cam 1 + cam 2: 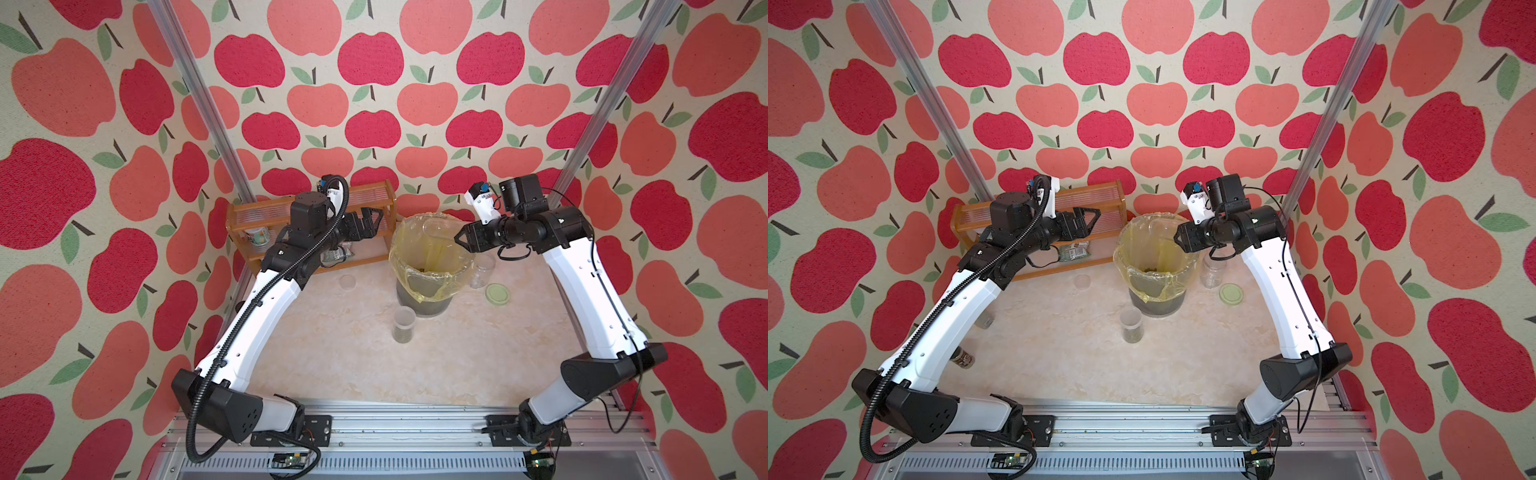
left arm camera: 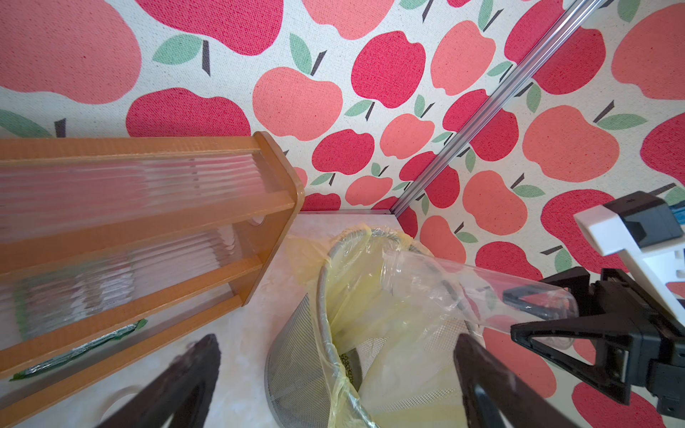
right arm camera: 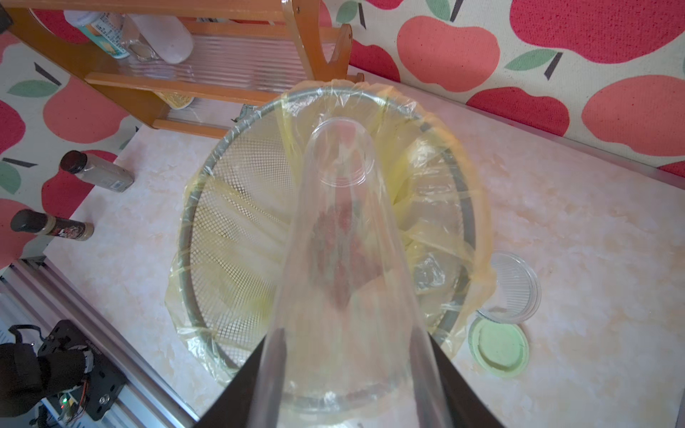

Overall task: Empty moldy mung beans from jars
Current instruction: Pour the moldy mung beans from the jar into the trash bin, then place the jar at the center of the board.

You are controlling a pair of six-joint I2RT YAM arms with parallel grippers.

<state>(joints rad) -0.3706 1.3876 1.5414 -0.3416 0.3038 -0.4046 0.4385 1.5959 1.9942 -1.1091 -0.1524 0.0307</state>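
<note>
Where the left arm crosses the desk, the left edge is mostly hidden. Two dark-capped bottles show there in the right wrist view, labels unreadable.

At the back-left corner is a wooden rack with ribbed clear shelves, half covered by the arm. On it are a printed can and a green packet, both partly cut off.

In front of the rack hangs the left gripper, fingers spread wide, nothing in them. Near the rack a small clear lid lies flat and round.

Just in front of the bin the short jar stands upright with a frosted top and dark mung beans at its bottom. The bin is grey metal mesh with a crinkly yellow plastic liner, mid-desk near the back edge. A few grains lie deep inside, hard to make out.

Over it the tall jar, a clear narrow cylinder, is tilted mouth-down and see-through end to end. The right gripper pinches its base.

Right of the bin the wide jar is upright, open-topped and partly behind that arm. A pale green lid lies flat beside it.
</note>
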